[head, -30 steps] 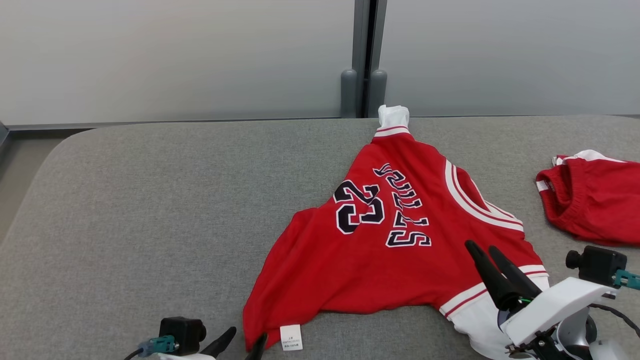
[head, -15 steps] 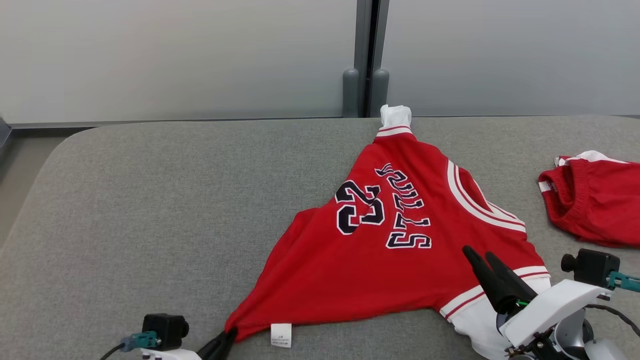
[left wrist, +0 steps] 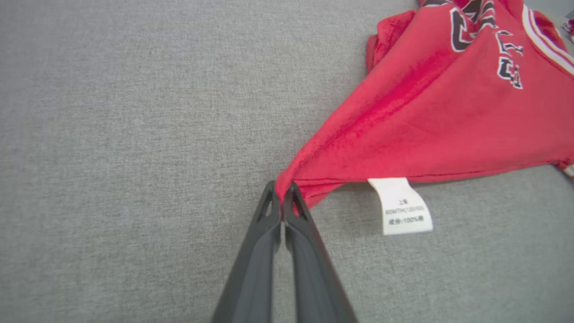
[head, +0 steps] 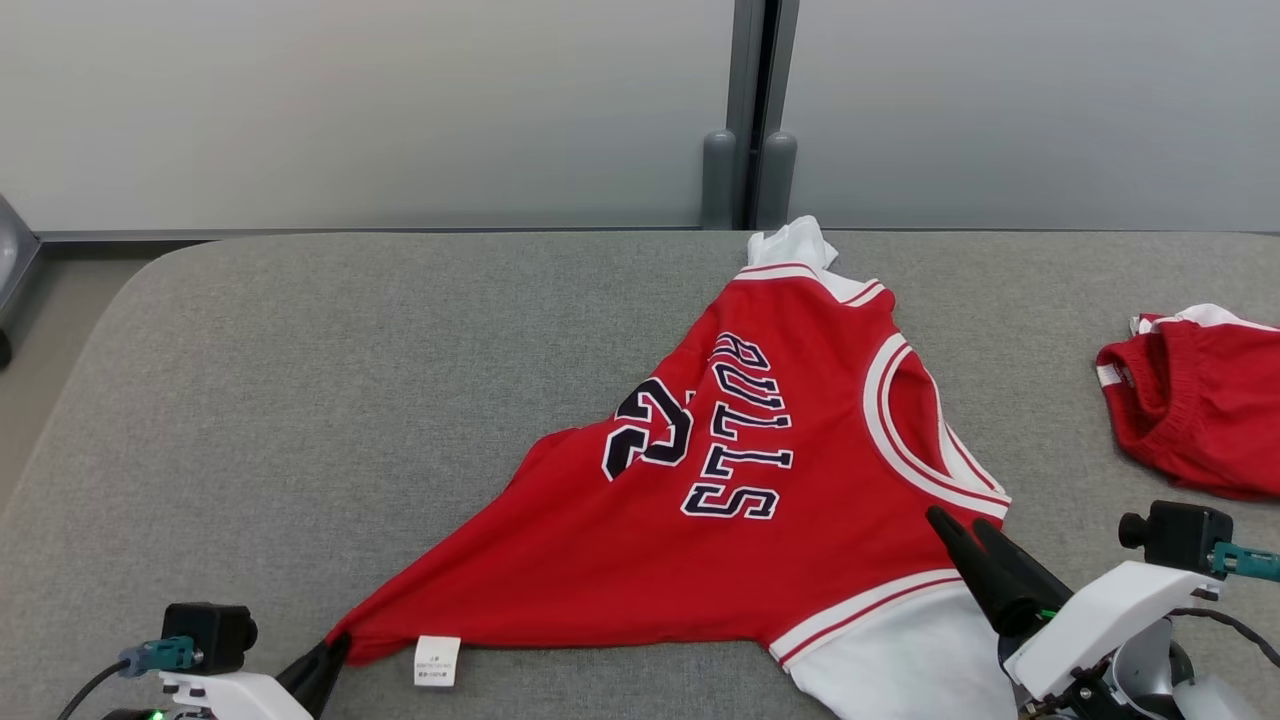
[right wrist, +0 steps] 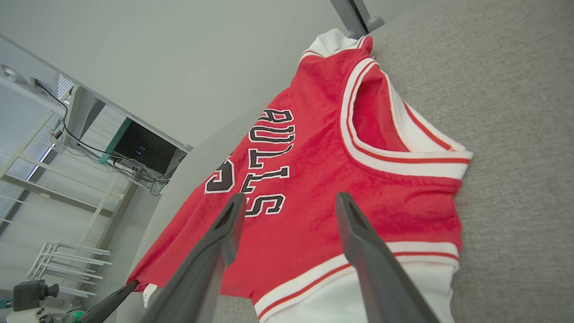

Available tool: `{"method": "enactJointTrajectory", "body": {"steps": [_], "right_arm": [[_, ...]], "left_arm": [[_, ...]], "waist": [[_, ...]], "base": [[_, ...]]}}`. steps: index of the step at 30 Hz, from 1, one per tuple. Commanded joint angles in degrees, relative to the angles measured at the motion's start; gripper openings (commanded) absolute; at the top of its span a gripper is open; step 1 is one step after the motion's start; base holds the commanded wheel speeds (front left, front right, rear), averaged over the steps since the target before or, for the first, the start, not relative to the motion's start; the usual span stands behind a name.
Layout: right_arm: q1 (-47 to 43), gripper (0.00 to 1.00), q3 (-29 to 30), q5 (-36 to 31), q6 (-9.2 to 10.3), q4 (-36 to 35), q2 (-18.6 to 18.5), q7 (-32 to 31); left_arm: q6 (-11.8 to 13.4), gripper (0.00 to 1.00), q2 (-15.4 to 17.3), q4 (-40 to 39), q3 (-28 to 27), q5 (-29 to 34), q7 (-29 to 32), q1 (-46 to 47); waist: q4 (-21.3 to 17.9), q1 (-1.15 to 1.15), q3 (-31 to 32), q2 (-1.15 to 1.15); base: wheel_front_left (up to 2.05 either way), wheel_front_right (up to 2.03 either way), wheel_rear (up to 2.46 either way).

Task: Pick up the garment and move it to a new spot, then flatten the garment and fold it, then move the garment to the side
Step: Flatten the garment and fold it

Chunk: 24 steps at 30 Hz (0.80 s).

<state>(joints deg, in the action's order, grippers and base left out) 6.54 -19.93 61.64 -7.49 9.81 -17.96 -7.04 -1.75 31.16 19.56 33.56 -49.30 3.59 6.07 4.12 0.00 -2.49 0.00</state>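
Hem corner of the garment (head: 760,500), pinched by the left gripper (left wrist: 281,189), has been dragged leftward across the cushion (head: 350,380) within 1 second, flattening it; the right gripper (right wrist: 290,199) is held apart over its shoulder.

Left end effector (head: 335,645) and right end effector (head: 962,520): long tapered dark-grey fingers (right wrist: 372,260), white housing (head: 1100,610), boxy black camera (head: 1185,535), teal connector (head: 1245,560), thin dark cable (head: 1235,625).

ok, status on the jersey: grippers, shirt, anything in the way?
Left gripper shut on jersey hem corner beside white tag. Right gripper open over near shoulder. Jersey print-up, pulled taut, not flat. Red-white bundle off right, apart.
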Motion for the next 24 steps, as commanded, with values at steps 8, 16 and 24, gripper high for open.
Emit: {"method": "enactJointTrajectory", "body": {"steps": [8, 16, 24], "right_arm": [[0.47, 1.00, -0.96, 1.05, -0.01, 0.95, -1.20, 1.42], [0.97, 1.00, -0.66, -0.19, -0.01, -1.79, -1.58, 8.46], [2.34, 1.00, 3.38, -6.80, -0.01, -1.85, -2.07, 17.01]], "left_arm": [[-0.55, 1.00, -1.14, -0.40, 0.99, -1.69, 0.08, -3.09], [8.21, 1.00, 3.03, -8.89, -3.60, 2.55, -6.25, -5.41], [18.61, 1.00, 2.26, -18.60, -10.41, 6.80, -16.30, -6.45]], "waist": [[0.03, 0.00, 1.19, 0.00], [0.96, 0.00, 3.61, 0.00], [1.11, 0.00, 4.54, 0.00]], "base": [[0.00, 0.00, 0.00], [0.00, 0.00, 0.00], [0.00, 0.00, 0.00]]}}
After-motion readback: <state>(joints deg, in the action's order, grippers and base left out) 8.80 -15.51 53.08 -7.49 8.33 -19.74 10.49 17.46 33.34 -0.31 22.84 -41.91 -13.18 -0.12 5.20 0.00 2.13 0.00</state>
